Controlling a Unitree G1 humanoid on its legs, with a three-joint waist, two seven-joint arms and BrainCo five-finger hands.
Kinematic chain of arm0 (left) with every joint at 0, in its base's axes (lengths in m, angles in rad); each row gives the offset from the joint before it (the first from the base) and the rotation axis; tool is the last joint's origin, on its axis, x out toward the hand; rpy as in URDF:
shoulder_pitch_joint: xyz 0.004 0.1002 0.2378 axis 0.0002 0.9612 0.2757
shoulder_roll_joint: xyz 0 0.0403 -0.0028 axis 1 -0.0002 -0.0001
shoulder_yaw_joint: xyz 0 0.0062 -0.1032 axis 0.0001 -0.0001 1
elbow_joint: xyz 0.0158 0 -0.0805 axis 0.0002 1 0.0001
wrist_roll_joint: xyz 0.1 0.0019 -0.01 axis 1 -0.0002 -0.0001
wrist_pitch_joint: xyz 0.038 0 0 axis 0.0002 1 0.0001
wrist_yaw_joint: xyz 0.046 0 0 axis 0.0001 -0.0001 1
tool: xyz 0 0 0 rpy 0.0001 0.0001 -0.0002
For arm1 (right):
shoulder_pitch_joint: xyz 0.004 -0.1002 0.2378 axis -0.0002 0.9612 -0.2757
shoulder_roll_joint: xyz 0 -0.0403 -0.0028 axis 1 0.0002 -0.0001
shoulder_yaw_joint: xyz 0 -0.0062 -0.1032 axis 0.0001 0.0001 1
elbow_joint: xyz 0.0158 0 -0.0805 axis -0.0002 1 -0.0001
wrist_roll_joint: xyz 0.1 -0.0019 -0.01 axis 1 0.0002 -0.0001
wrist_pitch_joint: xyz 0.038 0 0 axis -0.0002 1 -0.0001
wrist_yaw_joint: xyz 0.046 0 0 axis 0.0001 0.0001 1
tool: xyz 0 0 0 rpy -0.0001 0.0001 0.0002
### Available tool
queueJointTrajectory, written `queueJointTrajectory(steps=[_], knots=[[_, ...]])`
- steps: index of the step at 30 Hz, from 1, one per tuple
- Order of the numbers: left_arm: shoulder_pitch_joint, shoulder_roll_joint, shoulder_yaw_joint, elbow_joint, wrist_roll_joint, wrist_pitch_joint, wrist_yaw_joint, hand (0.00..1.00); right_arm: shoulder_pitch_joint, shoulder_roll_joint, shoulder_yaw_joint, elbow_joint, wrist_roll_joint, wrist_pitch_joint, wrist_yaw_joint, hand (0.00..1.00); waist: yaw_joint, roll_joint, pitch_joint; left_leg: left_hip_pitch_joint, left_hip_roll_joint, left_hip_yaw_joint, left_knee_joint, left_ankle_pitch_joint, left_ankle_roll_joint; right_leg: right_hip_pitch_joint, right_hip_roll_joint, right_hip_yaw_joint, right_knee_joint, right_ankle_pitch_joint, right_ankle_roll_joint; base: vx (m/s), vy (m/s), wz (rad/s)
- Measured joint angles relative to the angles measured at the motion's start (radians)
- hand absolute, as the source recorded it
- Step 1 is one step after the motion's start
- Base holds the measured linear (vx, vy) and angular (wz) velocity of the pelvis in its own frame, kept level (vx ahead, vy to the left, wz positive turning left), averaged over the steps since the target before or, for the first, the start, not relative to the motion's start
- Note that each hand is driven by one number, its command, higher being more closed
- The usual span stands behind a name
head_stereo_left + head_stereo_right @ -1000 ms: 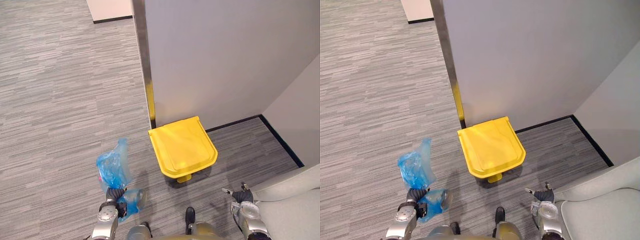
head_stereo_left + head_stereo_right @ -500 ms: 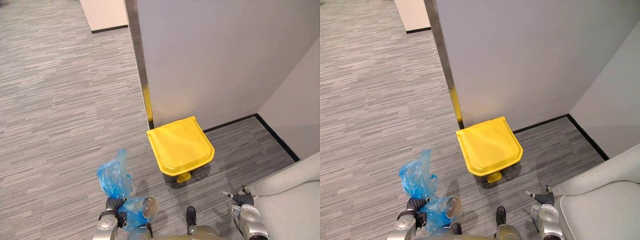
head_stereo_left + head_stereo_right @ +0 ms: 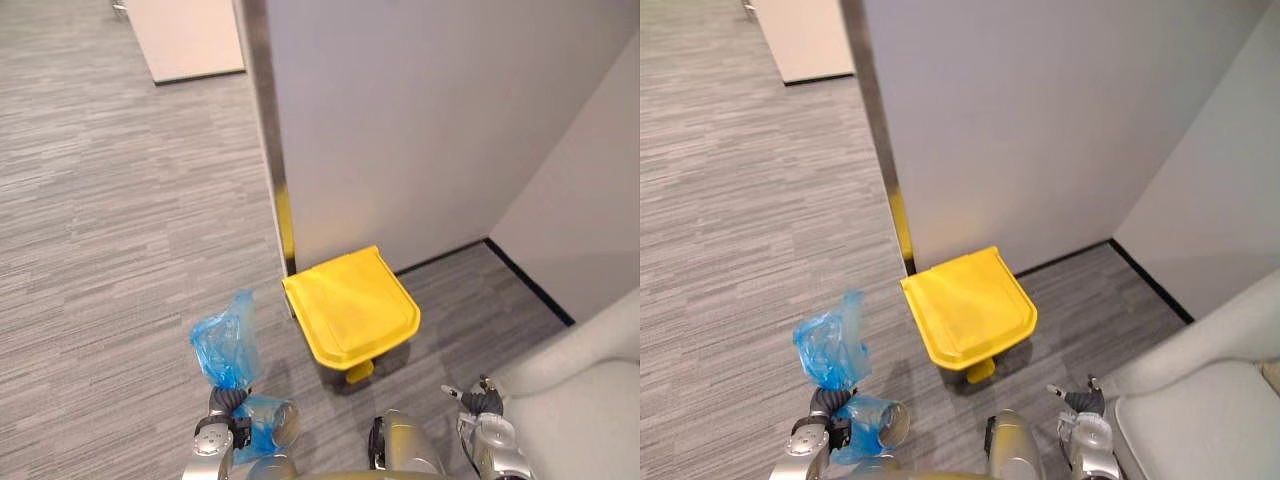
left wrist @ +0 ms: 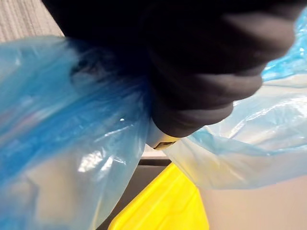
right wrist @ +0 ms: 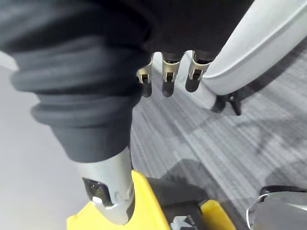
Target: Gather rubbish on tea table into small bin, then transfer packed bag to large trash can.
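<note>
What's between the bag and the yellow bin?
Bare grey carpet separates the bag, gripped in the left hand, from the bin; the left eye view shows it.

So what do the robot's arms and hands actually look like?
Both arms are silver-grey. Each wrist sits under a dark, ribbed, sleeve-like cover. The right hand has slim silver fingers with dark tips and a thicker silver thumb. The left hand shows the same dark cover above a silver wrist.

bag point(image 3: 228, 345): see-through blue | bin point(image 3: 350, 305): bright yellow lid | floor point(image 3: 100, 250): grey, fine streaked lines | wall point(image 3: 420, 120): plain pale grey | skirting point(image 3: 530, 283): black | seat point(image 3: 590, 400): light grey
</note>
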State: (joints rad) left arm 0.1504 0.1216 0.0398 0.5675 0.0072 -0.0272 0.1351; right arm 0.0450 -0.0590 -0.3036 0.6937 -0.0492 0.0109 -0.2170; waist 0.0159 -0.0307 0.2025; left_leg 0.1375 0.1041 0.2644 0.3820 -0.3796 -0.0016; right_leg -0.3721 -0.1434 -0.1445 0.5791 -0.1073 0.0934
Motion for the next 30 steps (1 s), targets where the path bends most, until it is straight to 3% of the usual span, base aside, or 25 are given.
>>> queueJointTrajectory(steps=[1, 3, 4, 5, 6, 9, 12, 24, 28, 30], knots=[[-0.012, 0.006, -0.002, 0.000, 0.000, 0.000, 0.000, 1.00, -0.001, 0.001, -0.001, -0.017, 0.000, -0.001, -0.003, 0.00, -0.002, -0.009, 0.007, -0.003, 0.002, -0.005, 0.032, -0.027, 0.001, -0.001, 0.001, -0.032, -0.164, 0.014, 0.011, 0.12, -0.056, 0.31], [-0.034, 0.000, -0.001, 0.001, 0.001, -0.002, 0.000, 1.00, -0.003, -0.002, -0.001, -0.018, 0.000, 0.000, -0.008, 0.00, -0.001, -0.016, 0.016, -0.013, 0.001, -0.030, 0.104, -0.074, -0.026, 0.020, 0.008, -0.064, -0.303, 0.036, 0.011, 0.21, -0.102, 0.43], [-0.043, -0.008, -0.001, 0.006, 0.002, -0.002, 0.001, 1.00, -0.008, -0.010, -0.002, -0.019, 0.000, 0.000, -0.011, 0.00, 0.000, -0.011, 0.021, -0.010, 0.011, -0.040, 0.126, -0.093, -0.036, 0.030, 0.012, -0.070, -0.300, 0.067, 0.008, 0.33, -0.070, 0.25], [-0.055, -0.023, -0.009, 0.006, 0.003, -0.005, 0.000, 1.00, -0.017, -0.019, -0.003, -0.029, 0.000, 0.001, -0.021, 0.00, 0.007, 0.033, 0.038, -0.009, 0.041, -0.040, 0.146, -0.103, -0.046, 0.036, 0.037, -0.081, -0.286, 0.067, 0.015, 0.28, -0.023, 0.06], [-0.061, -0.023, -0.010, 0.006, 0.003, -0.006, 0.000, 1.00, -0.017, -0.016, -0.003, -0.050, 0.000, 0.005, -0.021, 0.00, 0.006, 0.039, 0.042, -0.008, 0.044, -0.040, 0.140, -0.096, -0.051, 0.033, 0.038, -0.082, -0.278, 0.067, 0.015, 0.31, -0.023, 0.15], [-0.076, -0.023, -0.010, 0.006, 0.005, -0.007, -0.002, 1.00, 0.018, 0.009, -0.044, -0.134, 0.001, 0.006, -0.021, 0.00, 0.001, 0.034, 0.048, 0.051, 0.045, -0.042, 0.111, -0.085, -0.057, 0.028, 0.031, -0.062, -0.161, 0.066, 0.004, 0.21, -0.068, 0.24], [-0.073, -0.037, -0.006, 0.006, 0.006, -0.007, -0.004, 1.00, 0.029, 0.019, -0.068, -0.143, 0.010, 0.006, -0.022, 0.00, 0.001, 0.033, 0.048, 0.084, 0.069, -0.040, 0.098, -0.086, -0.056, 0.031, 0.029, -0.083, -0.092, 0.019, -0.024, 0.14, -0.066, 0.13], [-0.058, -0.082, 0.007, 0.006, 0.007, -0.007, -0.004, 1.00, 0.042, 0.063, -0.073, -0.153, 0.010, 0.009, -0.018, 0.00, 0.003, 0.027, 0.044, 0.078, 0.074, -0.007, 0.069, -0.086, -0.057, 0.021, 0.031, -0.082, -0.118, 0.038, -0.038, -0.03, -0.010, 0.00], [-0.059, -0.082, 0.004, -0.001, 0.007, -0.007, -0.004, 1.00, 0.041, 0.066, -0.017, -0.153, 0.010, 0.009, 0.005, 0.00, 0.005, 0.023, 0.043, 0.051, 0.070, -0.017, 0.050, -0.090, -0.063, 0.015, 0.014, -0.104, -0.145, 0.063, -0.037, -0.12, 0.000, 0.21], [-0.062, -0.075, 0.005, -0.020, 0.006, -0.007, -0.004, 1.00, 0.030, 0.070, 0.040, -0.158, 0.009, 0.009, 0.009, 0.00, 0.022, 0.007, 0.045, 0.007, 0.063, -0.026, 0.054, -0.091, -0.064, -0.017, 0.002, -0.107, -0.158, 0.084, -0.034, -0.17, -0.023, 0.16]])
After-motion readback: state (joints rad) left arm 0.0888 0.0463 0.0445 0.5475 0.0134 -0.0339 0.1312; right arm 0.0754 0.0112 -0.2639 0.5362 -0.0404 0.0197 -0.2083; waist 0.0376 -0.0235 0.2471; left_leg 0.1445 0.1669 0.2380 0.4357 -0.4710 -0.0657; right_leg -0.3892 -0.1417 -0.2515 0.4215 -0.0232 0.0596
